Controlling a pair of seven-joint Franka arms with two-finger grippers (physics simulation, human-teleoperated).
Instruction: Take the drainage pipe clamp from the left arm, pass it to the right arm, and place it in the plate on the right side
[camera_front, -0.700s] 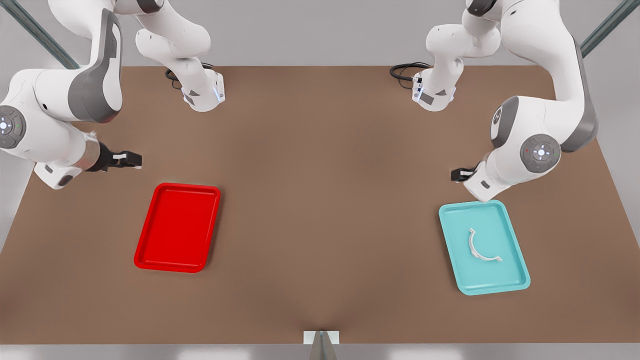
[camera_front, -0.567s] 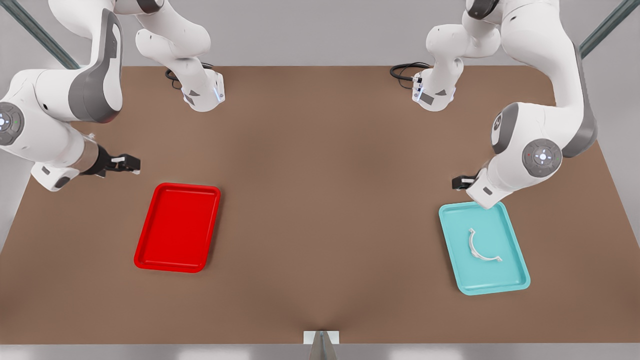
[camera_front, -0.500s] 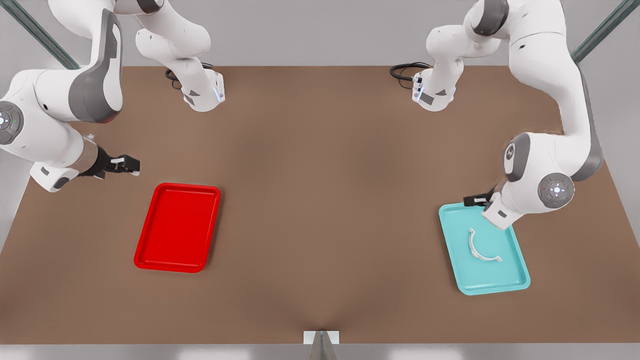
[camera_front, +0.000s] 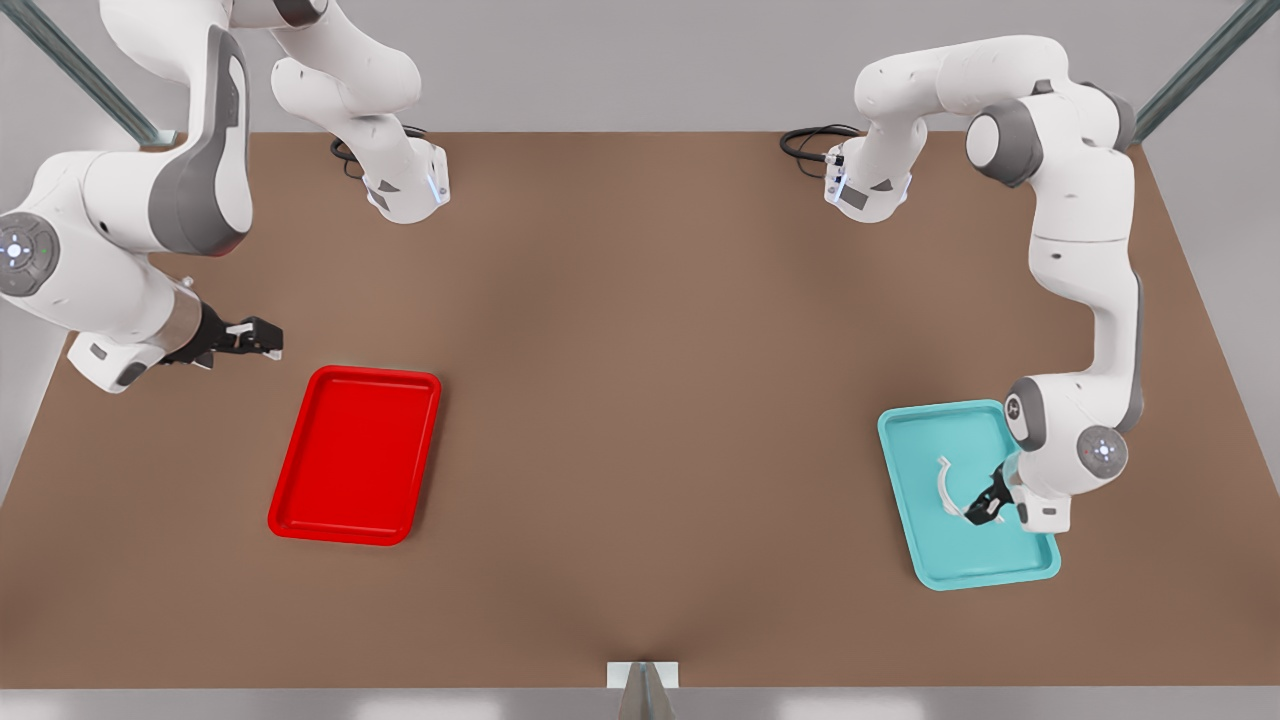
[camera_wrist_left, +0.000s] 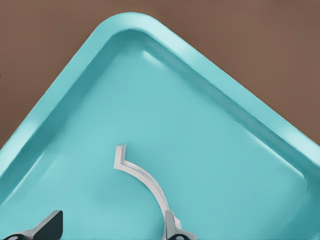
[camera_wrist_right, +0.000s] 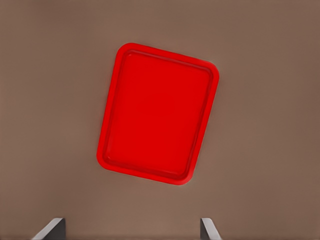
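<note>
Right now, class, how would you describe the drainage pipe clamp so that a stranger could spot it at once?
Find the teal tray on the brown table, at the front view's right. On its floor lies the drainage pipe clamp, with the open left gripper at it. It is the thin white half-ring with tabbed ends.

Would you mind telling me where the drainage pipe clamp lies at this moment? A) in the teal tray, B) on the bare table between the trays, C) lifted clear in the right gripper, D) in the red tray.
A: the drainage pipe clamp lies on the floor of the teal tray, with the left gripper down at one end of it, its fingers open.
</note>
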